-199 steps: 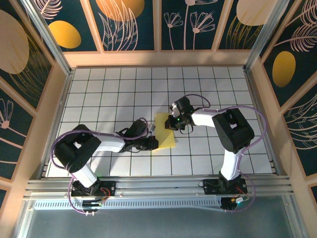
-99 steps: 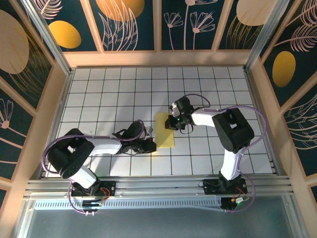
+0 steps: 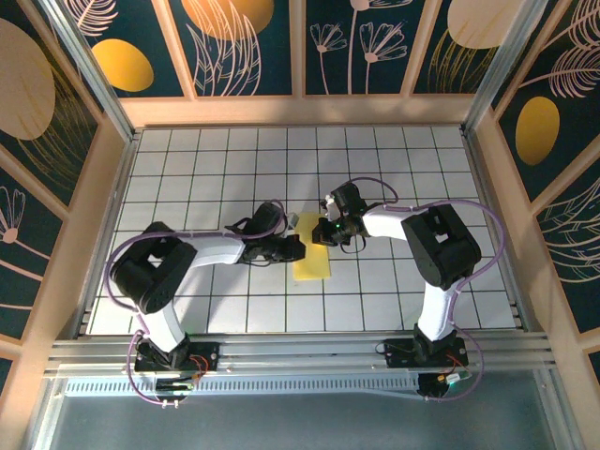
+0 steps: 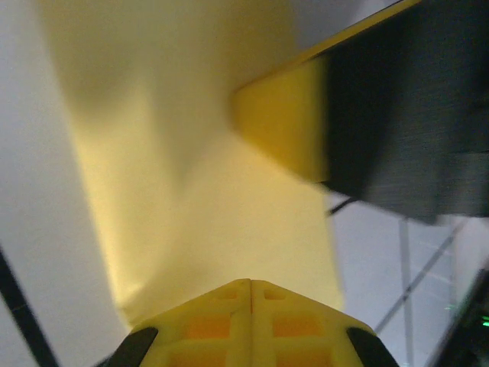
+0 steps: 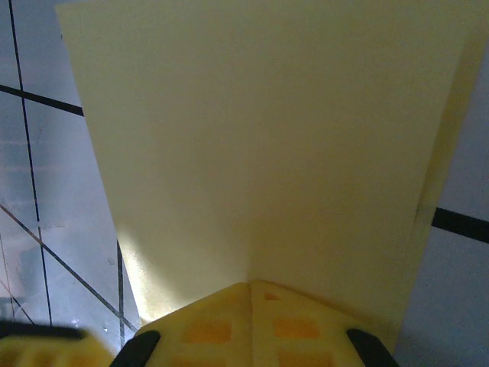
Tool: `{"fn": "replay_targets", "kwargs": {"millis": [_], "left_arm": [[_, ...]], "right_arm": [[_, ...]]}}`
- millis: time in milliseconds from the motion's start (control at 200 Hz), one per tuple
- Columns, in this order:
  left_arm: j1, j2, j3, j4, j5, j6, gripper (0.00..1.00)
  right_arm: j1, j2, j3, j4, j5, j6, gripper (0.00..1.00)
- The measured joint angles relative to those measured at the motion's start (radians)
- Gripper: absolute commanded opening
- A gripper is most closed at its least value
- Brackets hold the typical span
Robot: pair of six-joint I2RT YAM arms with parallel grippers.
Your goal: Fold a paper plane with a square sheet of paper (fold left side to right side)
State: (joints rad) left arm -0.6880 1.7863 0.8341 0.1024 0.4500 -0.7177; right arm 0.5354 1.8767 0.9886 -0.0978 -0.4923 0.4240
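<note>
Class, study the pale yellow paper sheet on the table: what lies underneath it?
The white, black-lined grid tabletop runs under the thin pale yellow paper sheet, showing around its edges. The patch directly beneath is covered and cannot be seen.

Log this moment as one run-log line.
sheet of paper: folded to a narrow strip, flat on grid table | left gripper: shut, tip on its left edge | right gripper: shut, tip near its middle

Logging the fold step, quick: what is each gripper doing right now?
Left gripper: shut, tips at the sheet of paper.
Right gripper: shut, tips at the same sheet.
</note>
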Motion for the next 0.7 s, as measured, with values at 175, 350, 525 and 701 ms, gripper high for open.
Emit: {"fn": "replay_targets", "kwargs": {"millis": [175, 350, 525, 701], "left_arm": [[0.002, 0.021, -0.007, 0.006, -0.003, 0.007, 0.0], [0.002, 0.019, -0.028, 0.045, -0.001, 0.006, 0.0], [0.002, 0.015, -0.042, 0.071, -0.001, 0.006, 0.0], [0.002, 0.015, -0.043, 0.073, -0.001, 0.003, 0.0]], "right_arm": [[0.001, 0.0, 0.006, -0.008, 0.002, 0.0, 0.0], [0.007, -0.012, 0.026, -0.052, 0.036, 0.0, 0.11], [0.007, -0.119, 0.026, -0.105, 0.08, 0.009, 0.03], [0.022, -0.287, -0.04, -0.108, 0.073, 0.041, 0.0]]}}
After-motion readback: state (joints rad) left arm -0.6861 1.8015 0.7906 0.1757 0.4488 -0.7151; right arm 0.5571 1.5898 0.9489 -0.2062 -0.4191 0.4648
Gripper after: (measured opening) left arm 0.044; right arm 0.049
